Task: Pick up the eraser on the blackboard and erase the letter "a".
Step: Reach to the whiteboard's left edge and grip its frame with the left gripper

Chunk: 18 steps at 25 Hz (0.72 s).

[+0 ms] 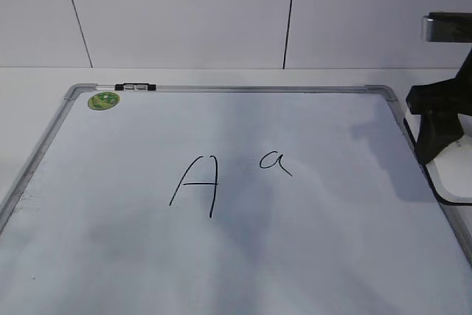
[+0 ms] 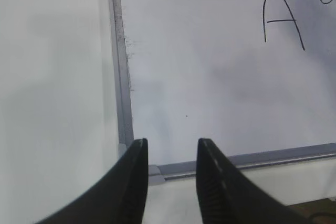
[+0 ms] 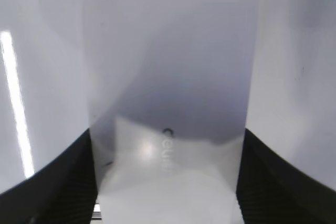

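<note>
Starting at the left: your left gripper (image 2: 171,179) hovers over the near left corner of the blackboard (image 1: 228,89), a large white dry-erase board in a silver-grey frame. Its two dark fingers stand partly apart with nothing between them; it is idle and clear of the writing. At the far left corner of the board sits a round green sticker (image 1: 103,100).

Moving toward the middle, a large capital "A" (image 1: 196,185) is drawn in thin black marker. Just to its right, and a little higher, is the letter "a" (image 1: 275,162), small and cursive, not yet wiped. The two letters are near each other but do not touch.

At the right edge of the board is the eraser (image 3: 168,103), a white rounded block with faint grey lettering. Your right gripper (image 3: 167,182) is down over it, a dark finger on each long side. In the right wrist view the fingers (image 3: 273,182) appear to sit against the eraser's sides, so it looks grasped, though the eraser probably has not left the board.

To do this step well, confirm the squeeze is firm and centred, lift straight up so the felt clears the frame, and carry it left toward the small letter. Set it down flat and keep the strokes short, staying right of the capital so only the small letter goes.
</note>
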Tool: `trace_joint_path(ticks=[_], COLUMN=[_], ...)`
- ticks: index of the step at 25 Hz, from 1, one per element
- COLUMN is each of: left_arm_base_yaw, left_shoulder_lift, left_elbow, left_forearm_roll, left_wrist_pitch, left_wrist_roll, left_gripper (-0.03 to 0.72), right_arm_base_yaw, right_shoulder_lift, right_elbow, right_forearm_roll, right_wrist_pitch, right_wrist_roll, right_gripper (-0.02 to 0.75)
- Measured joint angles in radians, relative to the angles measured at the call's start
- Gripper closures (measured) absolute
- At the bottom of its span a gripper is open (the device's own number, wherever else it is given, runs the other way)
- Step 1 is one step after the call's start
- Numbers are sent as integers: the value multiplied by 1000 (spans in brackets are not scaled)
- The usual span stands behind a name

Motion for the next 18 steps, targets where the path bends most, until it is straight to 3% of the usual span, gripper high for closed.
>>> trace_joint_path(ticks=[7, 18], left_arm_base_yaw=[0, 0], left_shoulder_lift=[328, 889], left_elbow=[-170, -556], left_forearm_roll=[0, -2], left_wrist_pitch=[-45, -54], left_wrist_roll=[0, -10], left_gripper=[449, 449], right_arm_base_yaw=[0, 0], right_shoulder_lift=[0, 0], right_elbow=[0, 0], right_forearm_roll=[18, 23], right_wrist_pitch=[0, 0], right_wrist_roll=[-4, -4], right_gripper=[194, 194])
